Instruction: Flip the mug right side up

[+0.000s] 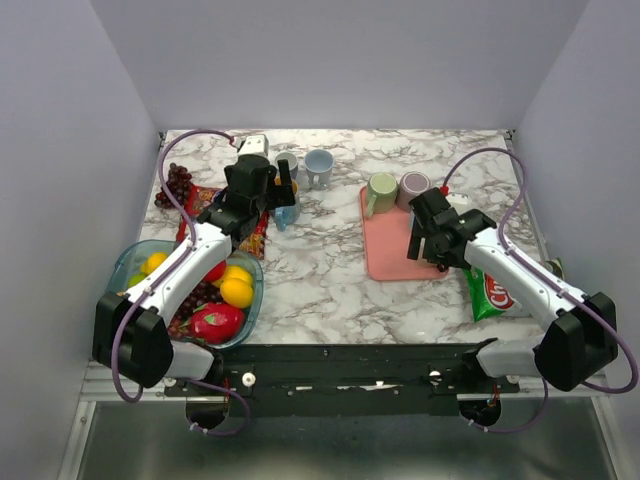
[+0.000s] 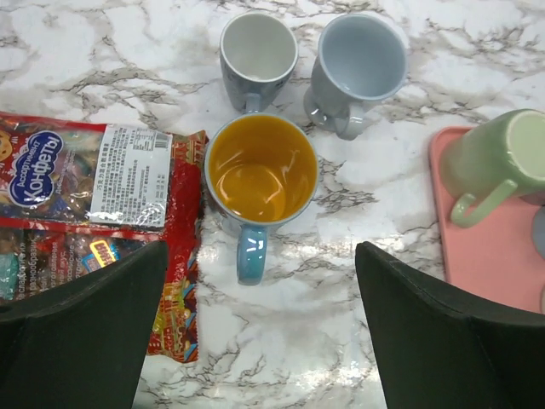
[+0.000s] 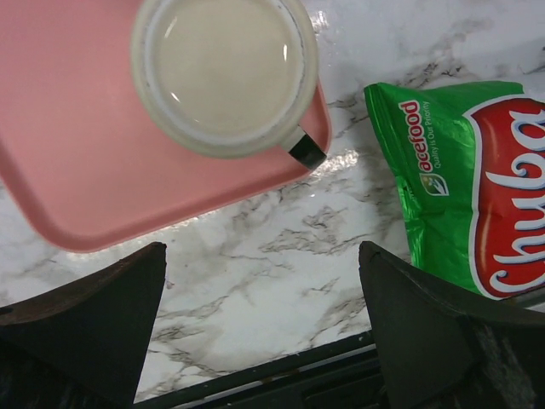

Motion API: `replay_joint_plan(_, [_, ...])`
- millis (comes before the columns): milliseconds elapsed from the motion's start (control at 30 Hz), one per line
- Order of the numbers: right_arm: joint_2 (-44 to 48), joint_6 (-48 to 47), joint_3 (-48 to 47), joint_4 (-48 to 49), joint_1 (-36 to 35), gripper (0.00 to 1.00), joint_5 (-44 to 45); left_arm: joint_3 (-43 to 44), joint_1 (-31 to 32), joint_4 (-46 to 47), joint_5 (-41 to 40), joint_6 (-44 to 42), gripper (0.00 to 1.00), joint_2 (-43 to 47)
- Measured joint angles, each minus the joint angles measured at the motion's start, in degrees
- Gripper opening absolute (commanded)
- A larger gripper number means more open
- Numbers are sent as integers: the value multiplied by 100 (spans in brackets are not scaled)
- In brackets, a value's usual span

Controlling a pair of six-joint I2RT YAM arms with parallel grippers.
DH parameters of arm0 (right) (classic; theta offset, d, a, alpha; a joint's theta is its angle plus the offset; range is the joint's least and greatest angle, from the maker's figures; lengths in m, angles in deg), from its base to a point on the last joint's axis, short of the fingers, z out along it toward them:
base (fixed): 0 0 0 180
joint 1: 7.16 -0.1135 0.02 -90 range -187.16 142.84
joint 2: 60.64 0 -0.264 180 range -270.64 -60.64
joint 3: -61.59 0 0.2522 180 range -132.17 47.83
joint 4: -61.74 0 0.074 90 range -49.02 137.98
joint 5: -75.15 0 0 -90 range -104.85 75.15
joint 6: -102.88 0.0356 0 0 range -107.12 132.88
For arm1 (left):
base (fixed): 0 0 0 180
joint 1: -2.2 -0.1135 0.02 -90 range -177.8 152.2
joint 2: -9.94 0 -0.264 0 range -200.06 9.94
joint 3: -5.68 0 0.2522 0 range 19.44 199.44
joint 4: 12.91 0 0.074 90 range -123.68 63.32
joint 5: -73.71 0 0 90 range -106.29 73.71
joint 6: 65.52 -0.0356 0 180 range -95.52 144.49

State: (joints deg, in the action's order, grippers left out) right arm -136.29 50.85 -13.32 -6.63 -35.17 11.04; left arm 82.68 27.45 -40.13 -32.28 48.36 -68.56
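- Two arms reach out over the marble table (image 1: 320, 270), one on each side.
- First up, the right gripper (image 3: 262, 251): it hangs over the near right corner of the pink tray (image 3: 77, 153), jaws spread wide with nothing between them.
- Below it, the white mug (image 3: 223, 72) sits on that tray with its flat, ringed base facing up, so it's upside down. Its dark handle pokes out toward the tray's edge.
- Gripper and mug are apart, no contact.
- Just beside the tray, on the marble, lies a green snack bag (image 3: 460, 196).
- Over to the other side, the left gripper (image 2: 260, 256) is spread wide too and holds nothing. It hovers above a blue mug (image 2: 260, 170) with a yellow inside, mouth up, handle toward the wrist camera.
- Behind that one stand a grey mug (image 2: 257, 51) and a pale blue mug (image 2: 358, 60), both mouth up, close together.
- A candy packet (image 2: 94, 187) lies just beside the blue mug.
- At the tray's far end, a green mug (image 2: 494, 166) and a mauve mug (image 1: 412, 188) sit side by side.
- A fruit bowl (image 1: 125, 262) sits near left, under the left arm.
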Motion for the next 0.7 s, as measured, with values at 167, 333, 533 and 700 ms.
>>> replay_joint_plan(167, [31,-610,389,291,142,100,17,2,0,4,328,55,99,251])
replay_joint_plan(333, [-11,-1394,660,927,382,99,-184,7,0,7,678,83,99,271])
replay_joint_plan(533, [-256,-2260,743,1582,544,97,-555,31,0,0,896,109,99,249])
replay_joint_plan(700, [-503,-2763,719,1902,704,91,-966,101,0,-4,979,125,99,214])
